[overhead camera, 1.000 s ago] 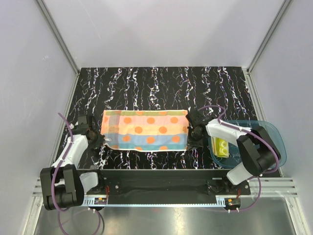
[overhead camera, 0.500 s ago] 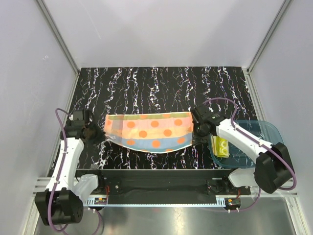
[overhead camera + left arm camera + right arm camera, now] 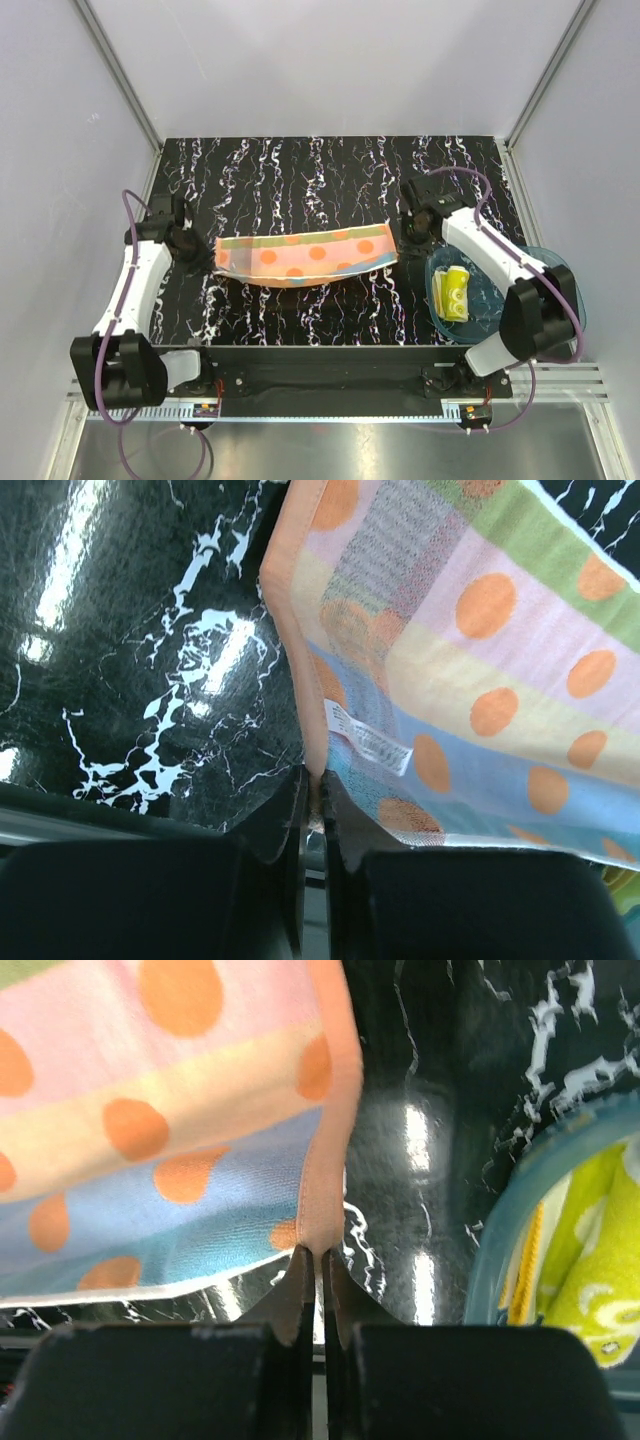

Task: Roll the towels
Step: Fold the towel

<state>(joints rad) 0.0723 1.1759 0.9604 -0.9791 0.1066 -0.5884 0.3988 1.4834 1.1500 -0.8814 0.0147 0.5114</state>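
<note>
Hanging between the two grippers in the top view, the dotted towel stretches across the middle of the table, its lower edge sagging in a shallow curve. The left gripper pinches the towel's left end; the right gripper pinches its right end. Right of the towel sits the blue tray, and the yellow towel lies rolled in the tray's left part, near the right gripper and apart from the dotted towel.

Seen from the left wrist, the left gripper has its jaws nearly together, clamped on the dotted towel's peach hem. A white label hangs on the towel just beyond the jaws. The towel fans out up and to the right, with the dark marbled table to its left.

Seen from the right wrist, the right gripper has its jaws pressed close on the dotted towel's corner hem. The towel spreads up and to the left. Right of the towel, past a strip of bare table, curves the tray's rim with the yellow towel inside it.
</note>
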